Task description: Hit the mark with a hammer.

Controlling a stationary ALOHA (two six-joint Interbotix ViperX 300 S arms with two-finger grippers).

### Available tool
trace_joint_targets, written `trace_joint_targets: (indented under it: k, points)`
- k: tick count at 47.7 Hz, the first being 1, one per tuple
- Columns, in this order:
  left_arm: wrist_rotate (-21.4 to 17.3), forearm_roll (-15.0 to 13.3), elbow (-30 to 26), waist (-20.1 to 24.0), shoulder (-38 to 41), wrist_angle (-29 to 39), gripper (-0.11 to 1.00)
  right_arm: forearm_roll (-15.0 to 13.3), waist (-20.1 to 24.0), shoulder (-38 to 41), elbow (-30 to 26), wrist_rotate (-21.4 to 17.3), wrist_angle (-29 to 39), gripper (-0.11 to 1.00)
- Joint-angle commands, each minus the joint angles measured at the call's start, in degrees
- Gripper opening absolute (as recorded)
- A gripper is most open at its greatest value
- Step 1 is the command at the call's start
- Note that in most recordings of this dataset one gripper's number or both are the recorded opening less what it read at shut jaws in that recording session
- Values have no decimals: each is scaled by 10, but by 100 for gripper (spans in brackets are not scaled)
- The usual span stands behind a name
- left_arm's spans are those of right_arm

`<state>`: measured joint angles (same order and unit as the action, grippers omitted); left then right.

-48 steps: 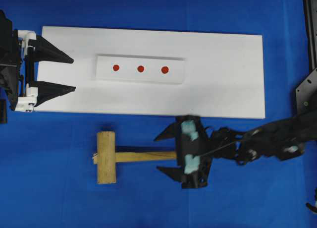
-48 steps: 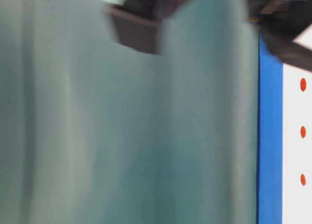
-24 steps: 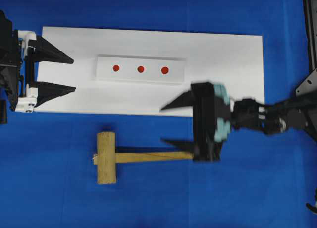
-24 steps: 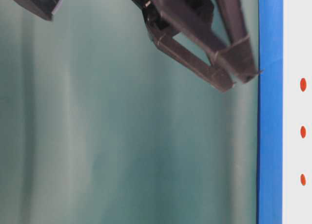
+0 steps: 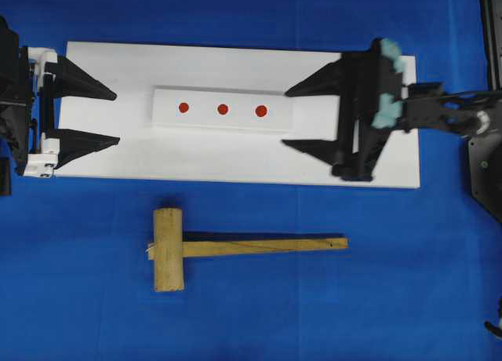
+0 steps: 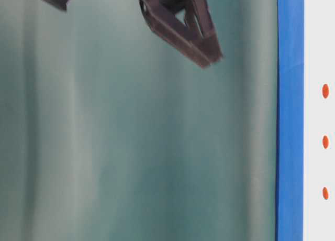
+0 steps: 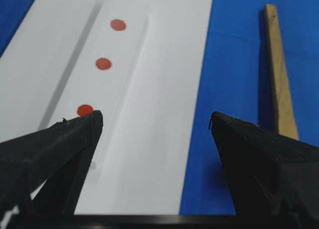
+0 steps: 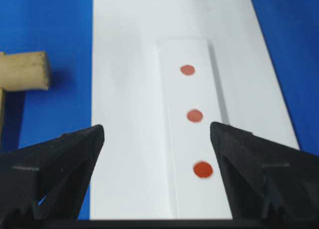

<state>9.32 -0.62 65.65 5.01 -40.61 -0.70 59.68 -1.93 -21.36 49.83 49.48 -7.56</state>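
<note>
So the right gripper is hanging over the right end of the white board, jaws spread wide with nothing in them, tips pointing left at the strip with the three red dots. The mark is the rightmost dot, just left of those tips. The left gripper sits at the board's left end, also wide open and empty. The hammer lies flat on the blue cloth on the near side of the board, head to the left, handle running right, nothing touching it.
</note>
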Motion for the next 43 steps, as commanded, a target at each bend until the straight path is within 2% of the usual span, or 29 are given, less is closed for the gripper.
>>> trace_joint_targets:
  k: [1, 8, 19, 32, 43]
  points:
    - [-2, 2, -7, 2, -2, -4, 85, -2, -6, -36, 8, 4, 8, 78]
    - [-26, 2, -2, -5, -24, -4, 84, -4, -7, -111, 50, 13, 21, 77]
    - [-81, 2, 29, -15, -123, -4, 84, -4, -7, -233, 125, 26, 38, 77]
    - [-98, 2, 79, -15, -256, 34, 84, -3, -7, -341, 225, 25, 36, 77]
    - [-96, 0, 106, -16, -295, 69, 84, 5, 0, -388, 277, 24, 13, 77]
